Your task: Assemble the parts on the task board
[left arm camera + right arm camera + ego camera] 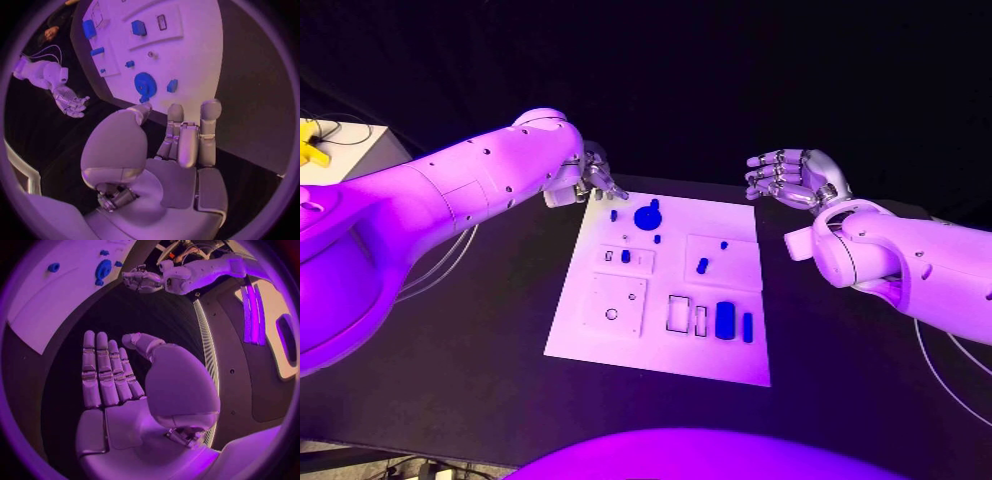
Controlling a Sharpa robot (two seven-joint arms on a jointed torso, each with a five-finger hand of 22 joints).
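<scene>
While both hands hang empty, looks barely begun: task board (589,335) lies mid-table, round blue part (648,216) near its far edge, smaller blue parts (724,319) scattered (seated or loose, cannot tell). Left hand (596,175) near far corner, fingers loosely apart; right hand (793,178) well off, fingers straight, side by side.

Strong magenta-violet light over all views. Task board (661,290) glares brightest, near washed out beside the left hand (596,172); black table (459,370) stays dim. Left arm (430,210) blooms pale. Wrist views: heavy fisheye bending, dark vignette rim. Palm of the right hand (134,405) soft-focused.
</scene>
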